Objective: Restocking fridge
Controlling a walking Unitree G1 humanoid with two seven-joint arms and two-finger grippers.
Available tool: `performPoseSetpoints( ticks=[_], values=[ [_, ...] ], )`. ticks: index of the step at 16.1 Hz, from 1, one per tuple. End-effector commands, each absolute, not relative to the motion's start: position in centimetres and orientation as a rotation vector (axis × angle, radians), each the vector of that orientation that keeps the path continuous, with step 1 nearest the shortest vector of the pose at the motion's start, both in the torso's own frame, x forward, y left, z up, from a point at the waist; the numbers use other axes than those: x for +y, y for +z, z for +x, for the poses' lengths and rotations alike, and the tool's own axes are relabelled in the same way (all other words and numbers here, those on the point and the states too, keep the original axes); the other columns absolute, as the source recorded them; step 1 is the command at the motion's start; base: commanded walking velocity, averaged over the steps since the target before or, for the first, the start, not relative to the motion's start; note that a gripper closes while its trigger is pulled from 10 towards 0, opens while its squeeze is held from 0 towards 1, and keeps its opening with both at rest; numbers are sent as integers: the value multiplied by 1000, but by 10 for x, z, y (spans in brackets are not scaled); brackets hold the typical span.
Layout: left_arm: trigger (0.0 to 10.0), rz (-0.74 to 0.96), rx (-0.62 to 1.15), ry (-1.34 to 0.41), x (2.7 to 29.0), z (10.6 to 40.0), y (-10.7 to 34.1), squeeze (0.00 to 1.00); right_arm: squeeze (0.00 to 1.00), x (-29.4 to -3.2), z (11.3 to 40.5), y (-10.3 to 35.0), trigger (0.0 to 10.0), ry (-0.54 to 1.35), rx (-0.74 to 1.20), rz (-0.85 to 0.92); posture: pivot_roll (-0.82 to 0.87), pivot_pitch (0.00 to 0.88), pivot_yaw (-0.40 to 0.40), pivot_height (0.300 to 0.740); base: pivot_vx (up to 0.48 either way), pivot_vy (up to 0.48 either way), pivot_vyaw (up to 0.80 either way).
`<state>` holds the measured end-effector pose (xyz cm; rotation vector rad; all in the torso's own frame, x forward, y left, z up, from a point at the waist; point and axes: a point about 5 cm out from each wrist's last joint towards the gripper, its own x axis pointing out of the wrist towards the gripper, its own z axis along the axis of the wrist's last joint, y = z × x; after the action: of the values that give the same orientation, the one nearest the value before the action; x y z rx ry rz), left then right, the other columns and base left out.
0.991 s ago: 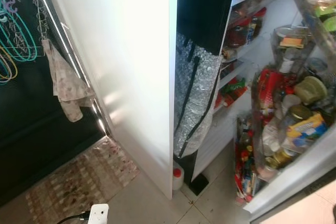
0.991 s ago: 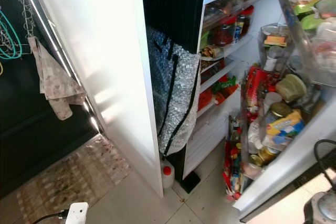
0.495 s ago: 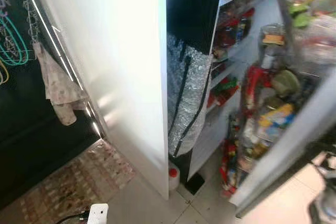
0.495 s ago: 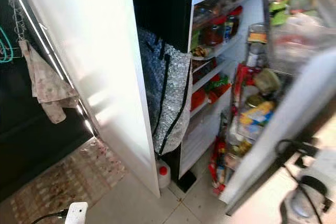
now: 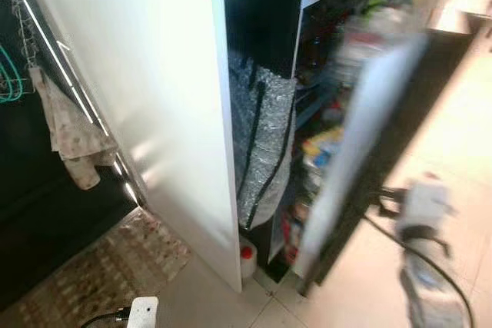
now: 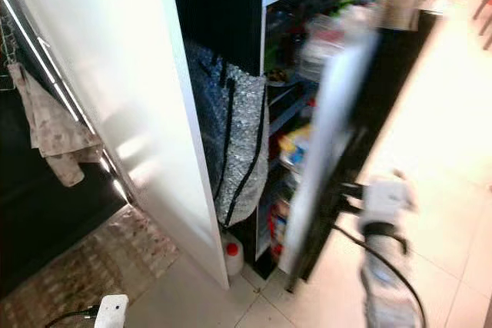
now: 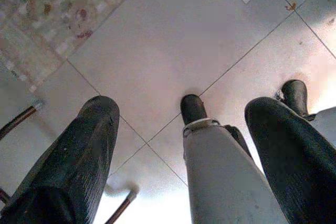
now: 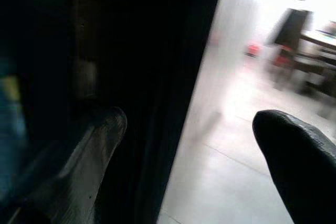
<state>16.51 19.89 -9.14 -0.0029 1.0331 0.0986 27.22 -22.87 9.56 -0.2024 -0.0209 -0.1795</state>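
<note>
The fridge point(image 5: 161, 113) stands beside a white panel, and its door point(image 5: 350, 151) is blurred, half-swung beside the packed shelves. A silver bubble-wrap bag point(image 5: 261, 144) hangs against the fridge's dark side. The right gripper point(image 8: 189, 145) sits at the door's dark edge, fingers apart. The left gripper point(image 7: 184, 129) hangs over the floor tiles point(image 7: 173, 40) before the fridge, fingers spread.

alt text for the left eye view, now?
A blurred fridge door stands partly open, its shelves packed with food, with the right gripper against its outer face. A silver bag hangs between the fridge and a white panel.
</note>
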Motion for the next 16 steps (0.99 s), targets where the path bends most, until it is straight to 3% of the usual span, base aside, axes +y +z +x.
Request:
performPoseSetpoints(
  ticks=[1,3,8,11,14,16],
  values=[
    [10000,15,1045,95,202,162,-92,0,0,-217,277,97,10000,-115,-39,-218,-178,0,28,740,0,0,0],
    [10000,14,1046,98,203,162,-92,0,0,-217,277,96,10000,-129,-31,-198,-170,0,26,740,0,0,0],
    [10000,19,1047,98,204,162,-92,0,0,-255,262,75,10000,-269,58,-186,-170,0,39,740,0,0,0],
    [10000,20,1047,97,205,162,-92,0,0,-265,258,68,10000,-306,90,-157,-167,0,44,740,0,0,0],
    [10000,23,1046,95,206,164,-91,0,0,-296,242,23,10000,-469,287,3,-169,0,60,740,0,0,0],
    [10000,32,1048,86,206,165,-91,0,0,-303,225,-7,10000,-498,475,40,-167,0,71,740,0,0,0]
  ],
)
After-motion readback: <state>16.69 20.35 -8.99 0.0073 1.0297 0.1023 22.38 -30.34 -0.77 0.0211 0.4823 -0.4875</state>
